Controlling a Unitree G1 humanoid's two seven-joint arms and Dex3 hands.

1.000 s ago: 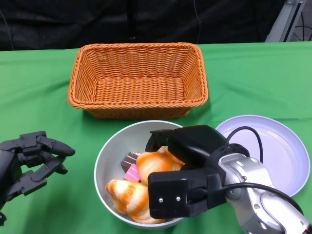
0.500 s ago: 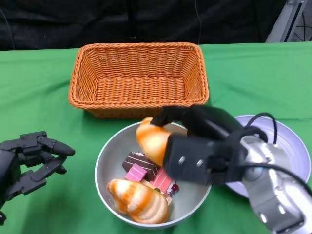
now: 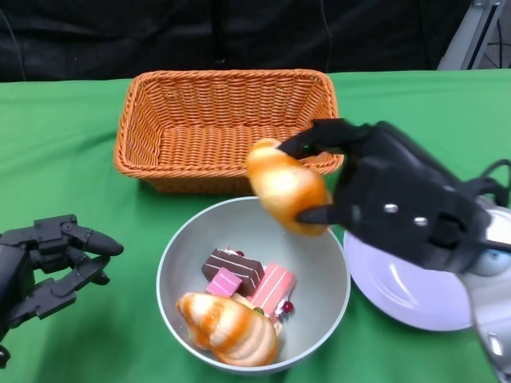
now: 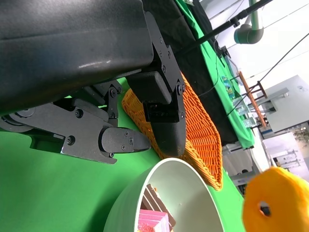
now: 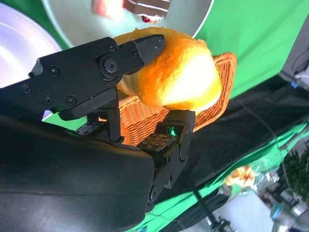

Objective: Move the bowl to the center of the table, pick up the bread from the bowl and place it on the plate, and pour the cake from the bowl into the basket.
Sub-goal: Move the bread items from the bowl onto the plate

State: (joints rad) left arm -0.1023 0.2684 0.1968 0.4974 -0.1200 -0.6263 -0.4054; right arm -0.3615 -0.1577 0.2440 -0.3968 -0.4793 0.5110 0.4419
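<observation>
Bread (image 3: 286, 187), golden-orange, glossy, oval

Open green cloth (image 3: 88, 167) lies btwn left hand (image 3: 48, 263) and bowl (image 3: 180, 247), while wicker basket (image 3: 227, 128) walls off the far side, w/ plate (image 3: 399, 291) just beside bowl under right hand (image 3: 375, 199) and its bread (image 3: 286, 187).

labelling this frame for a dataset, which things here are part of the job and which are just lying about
Part of the job:
- bowl, with cake pieces and a second bread inside
- bread held by the right hand, lifted above the bowl
- plate
- basket
- left hand, holding nothing

Just lying about:
- green tablecloth
- stands and clutter beyond the table
</observation>
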